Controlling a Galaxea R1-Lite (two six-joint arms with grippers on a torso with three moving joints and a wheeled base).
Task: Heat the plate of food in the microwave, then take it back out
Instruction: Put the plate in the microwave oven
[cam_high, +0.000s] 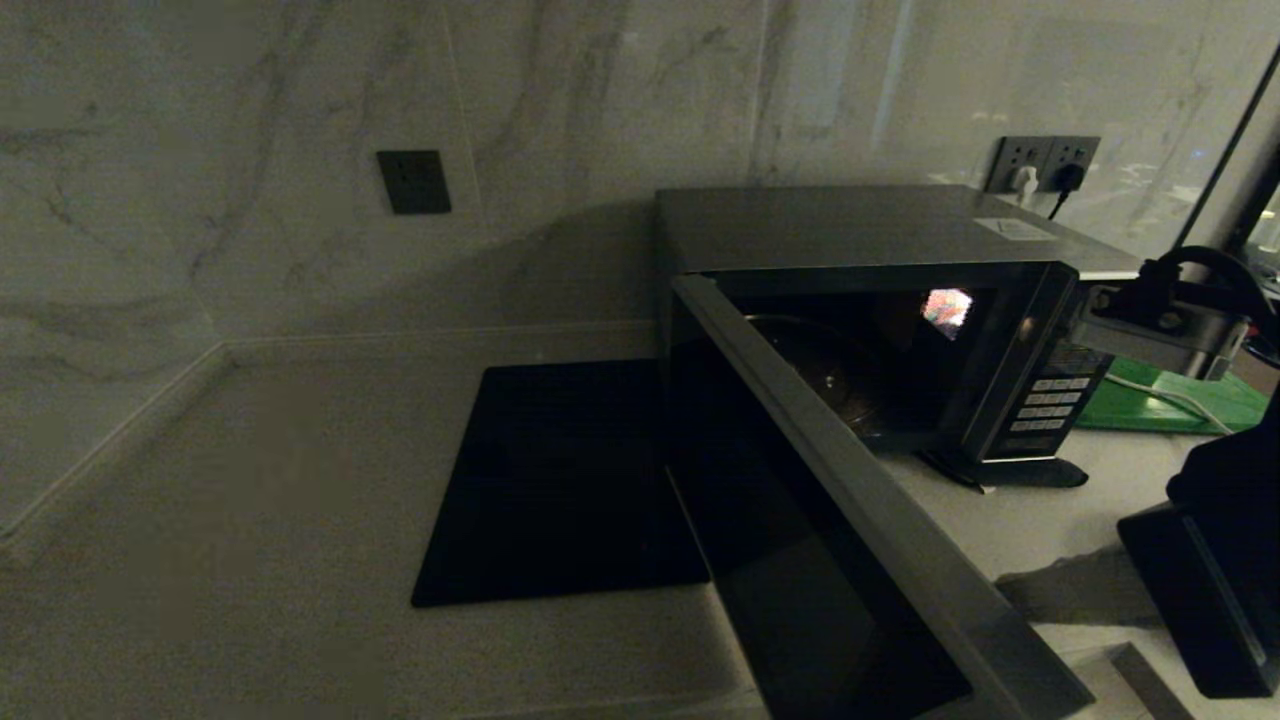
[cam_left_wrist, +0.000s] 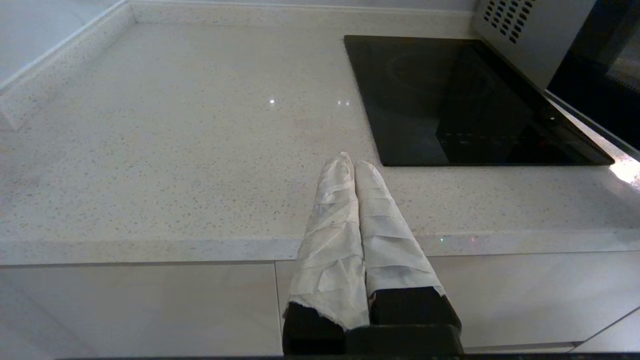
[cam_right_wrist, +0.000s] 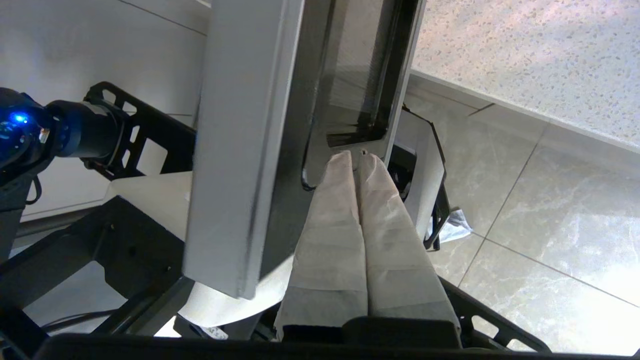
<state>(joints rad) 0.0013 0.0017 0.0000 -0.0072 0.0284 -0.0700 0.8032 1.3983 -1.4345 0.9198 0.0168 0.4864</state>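
Swinging wide toward the robot, the microwave (cam_high: 880, 330) door (cam_high: 860, 510) stood fully open, its free edge the nearest thing in the head view, and it serves as the landmark for what follows. In the right wrist view the right gripper (cam_right_wrist: 356, 159) sat against the inner face of that door (cam_right_wrist: 240, 150) near its lower corner, its two taped fingers (cam_right_wrist: 330, 220) pressed together with nothing between them; whether the tips actually touched the door could not be told. To the left of the door, the left gripper (cam_left_wrist: 349, 161) hovered over the front edge of the pale speckled counter (cam_left_wrist: 175, 150), its wrapped fingers likewise together and empty, near the front corner of the flat black glass square (cam_left_wrist: 450, 100) that lay beside the microwave. Beyond the door the cavity was dark; only the curve of the glass turntable (cam_high: 810, 370) and a small bright reflection showed, and the plate of food could not be made out there or anywhere on the counter. Judging from the task, such a small plate would be light, stiff and smooth-glazed, so slippery under taped pads and likely to tip and spill its loose sticks; a pinch on the nearest rim, kept level, seemed the sensible hold. The door itself looked heavy and rigid, better pushed at its free edge. Farthest right of the door lay the green board (cam_high: 1170, 405).
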